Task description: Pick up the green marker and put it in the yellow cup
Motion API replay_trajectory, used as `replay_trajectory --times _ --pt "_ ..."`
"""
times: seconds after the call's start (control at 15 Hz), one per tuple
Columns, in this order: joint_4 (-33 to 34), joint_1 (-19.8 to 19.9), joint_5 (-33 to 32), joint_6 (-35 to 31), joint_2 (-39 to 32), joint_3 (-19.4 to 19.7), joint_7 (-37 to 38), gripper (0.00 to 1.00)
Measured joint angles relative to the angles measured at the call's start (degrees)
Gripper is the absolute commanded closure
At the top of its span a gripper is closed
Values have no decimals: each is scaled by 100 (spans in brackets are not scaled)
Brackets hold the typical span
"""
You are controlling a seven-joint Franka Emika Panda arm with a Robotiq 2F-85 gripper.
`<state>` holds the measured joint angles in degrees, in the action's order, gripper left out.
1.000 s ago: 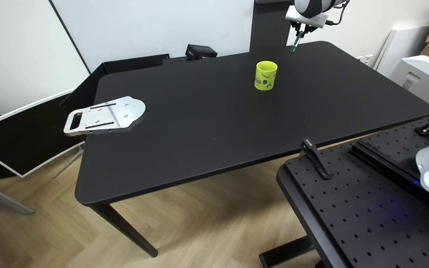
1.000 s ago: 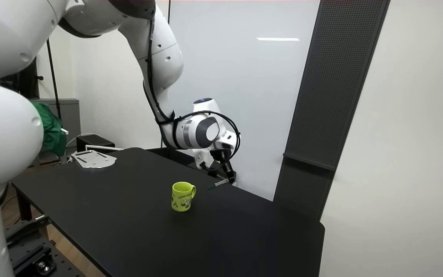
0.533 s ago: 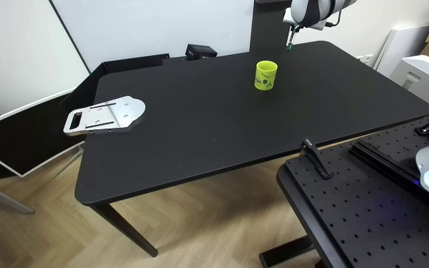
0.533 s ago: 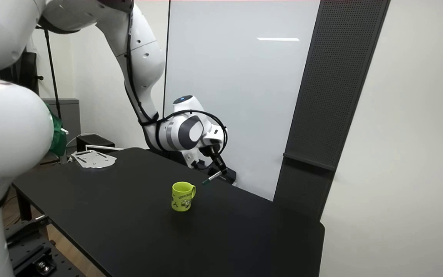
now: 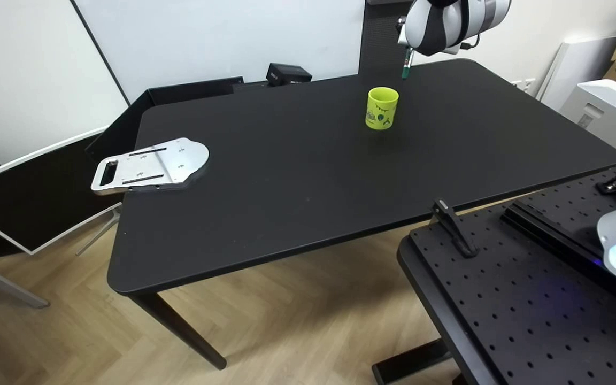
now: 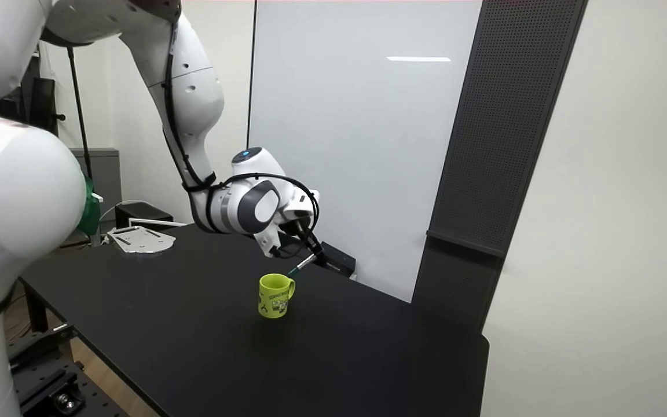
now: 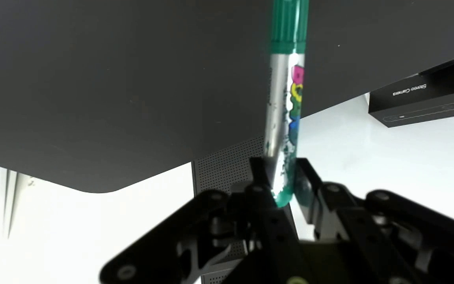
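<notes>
The table (image 5: 286, 176) spreads beneath the arm (image 6: 197, 98). The gripper (image 7: 281, 173) is pinched in, its two sides parted only by the thickness of what it holds. The cup (image 5: 381, 113) stands upright on the table. The marker (image 7: 289, 86) is the thing held: gripped by one end, it slants downward in the air, near the cup but apart from it. Picking up looks done; carrying it above the cup, lowering it in and letting go seem left.

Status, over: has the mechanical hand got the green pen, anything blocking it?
Gripper shut on green marker. Marker tilted, not yet in yellow cup. No obstruction seen between marker and cup.
</notes>
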<state>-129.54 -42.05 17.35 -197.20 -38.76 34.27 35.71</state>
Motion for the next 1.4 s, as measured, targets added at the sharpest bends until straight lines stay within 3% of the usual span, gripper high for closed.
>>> replay_trajectory --times 1.4 --pt "95 -190 185 -60 -28 -556 -186 94"
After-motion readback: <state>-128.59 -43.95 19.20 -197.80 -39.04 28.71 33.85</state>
